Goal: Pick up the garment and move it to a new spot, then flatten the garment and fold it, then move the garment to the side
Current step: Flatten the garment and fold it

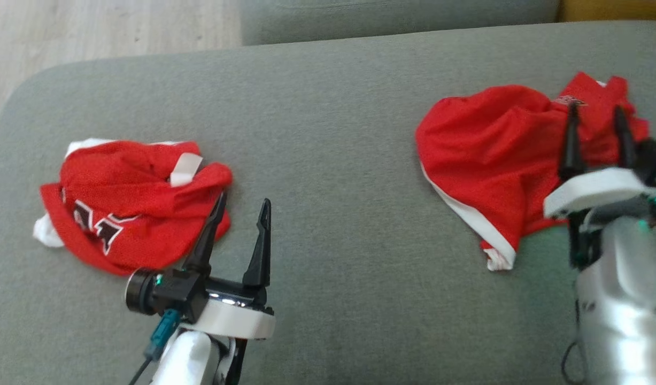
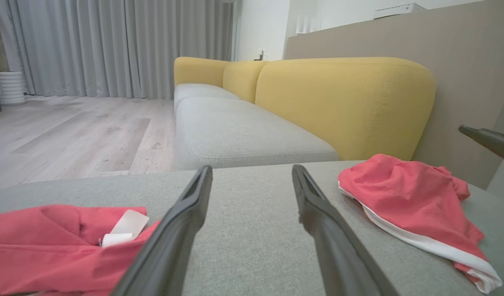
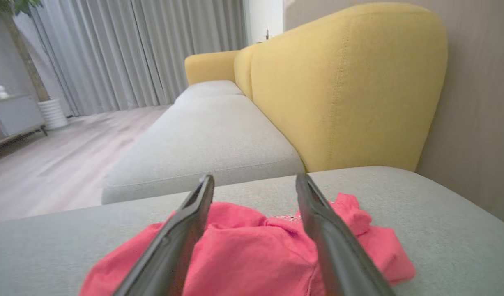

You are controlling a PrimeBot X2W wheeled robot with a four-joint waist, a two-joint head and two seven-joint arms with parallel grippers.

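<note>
Head view: two crumpled garments lie well apart on a broad grey woven-fabric sofa seat (image 1: 328, 133), one at the left and one at the right.
Garment, left: red mesh jersey with black-and-white numerals (image 1: 130, 208), bunched in a heap near the seat's left edge. White trim shows at its left rim, and a white label (image 1: 186, 168) lies on its top fold.
Garment, right: red mesh garment with a white side stripe (image 1: 488, 144), heaped at the right of the seat. The stripe runs along its near-left hem to a white corner.
Left claw (image 1: 244, 199): two long dark fingers spread wide with nothing between them. One finger overlaps the jersey's right edge; the other is over bare seat.
Left wrist view: the gap between the fingers frames bare grey fabric. The jersey (image 2: 50, 242) lies just beside the left-hand finger, and the striped garment (image 2: 403, 193) lies off to the right.
Right claw (image 1: 595, 107): fingers spread apart over the far right part of the striped garment, with nothing pinched at the tips.
Right wrist view: red cloth (image 3: 256, 255) shows between and beneath the fingers. Whether they touch it cannot be told.
Far side: a second grey seat cushion (image 2: 243, 135) runs away from the seat, backed by a mustard-yellow upholstered backrest (image 2: 342, 102).
Far left: pale wooden floor (image 1: 92, 27) and grey pleated curtains (image 2: 112, 45).
</note>
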